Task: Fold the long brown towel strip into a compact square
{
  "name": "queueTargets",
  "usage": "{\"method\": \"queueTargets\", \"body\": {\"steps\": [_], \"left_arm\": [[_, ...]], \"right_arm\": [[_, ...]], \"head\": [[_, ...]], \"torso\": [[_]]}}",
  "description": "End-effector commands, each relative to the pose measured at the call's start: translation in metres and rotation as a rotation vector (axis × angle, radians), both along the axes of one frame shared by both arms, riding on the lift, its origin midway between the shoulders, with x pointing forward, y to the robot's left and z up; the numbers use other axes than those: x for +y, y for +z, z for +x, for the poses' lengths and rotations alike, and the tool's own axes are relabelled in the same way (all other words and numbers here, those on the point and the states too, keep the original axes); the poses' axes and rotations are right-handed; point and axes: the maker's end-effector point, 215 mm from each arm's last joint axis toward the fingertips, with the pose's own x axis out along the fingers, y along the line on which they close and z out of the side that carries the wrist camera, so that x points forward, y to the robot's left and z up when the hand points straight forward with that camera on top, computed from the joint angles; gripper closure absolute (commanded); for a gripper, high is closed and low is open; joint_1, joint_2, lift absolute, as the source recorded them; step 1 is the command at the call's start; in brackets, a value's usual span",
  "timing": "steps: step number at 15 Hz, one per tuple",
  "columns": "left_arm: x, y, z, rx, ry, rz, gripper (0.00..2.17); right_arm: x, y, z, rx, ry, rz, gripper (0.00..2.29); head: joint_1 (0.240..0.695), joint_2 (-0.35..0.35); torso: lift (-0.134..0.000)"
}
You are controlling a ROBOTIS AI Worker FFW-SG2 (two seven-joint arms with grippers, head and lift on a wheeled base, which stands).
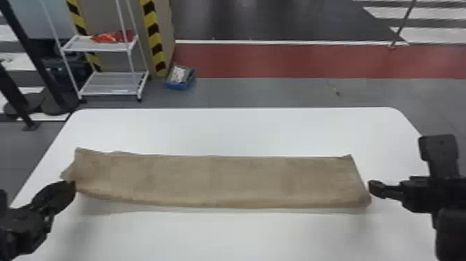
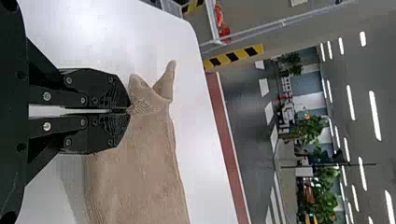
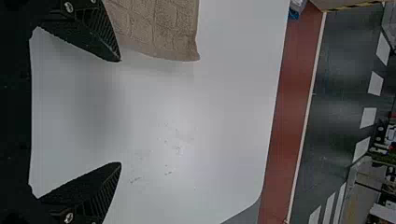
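Note:
The brown towel strip (image 1: 215, 180) lies lengthwise across the white table, its left end slightly raised and crumpled. At that left end is my left gripper (image 1: 71, 184). In the left wrist view the left gripper (image 2: 128, 111) is shut on the towel (image 2: 144, 163), with two corner flaps standing up beyond the fingertips. My right gripper (image 1: 372, 189) is just beside the strip's right end. In the right wrist view the right gripper (image 3: 120, 112) is wide open with nothing between its fingers, and the towel's end (image 3: 163, 32) lies past one fingertip.
The white table (image 1: 235, 132) extends behind and in front of the towel. Beyond its far edge stand a white shelf cart (image 1: 111, 83) with a red item on it and a blue box (image 1: 180, 78) on the floor.

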Motion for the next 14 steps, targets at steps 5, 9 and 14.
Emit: {"method": "queueTargets", "body": {"steps": [5,9,14], "left_arm": [[0.06,0.05,0.019,-0.076,0.082,0.005,0.03],[0.069,0.029,0.025,0.008,0.103,-0.05,0.06],[0.064,0.029,0.075,0.121,0.033,-0.218,0.12]], "right_arm": [[0.004,0.001,0.004,-0.003,-0.001,0.001,0.09],[0.002,-0.001,0.002,0.001,-0.005,-0.002,0.09],[0.006,-0.007,-0.004,0.013,0.0,-0.002,0.09]], "head": [[0.695,0.077],[0.695,0.105],[0.695,0.105]], "torso": [[-0.128],[-0.128],[-0.128]]}}
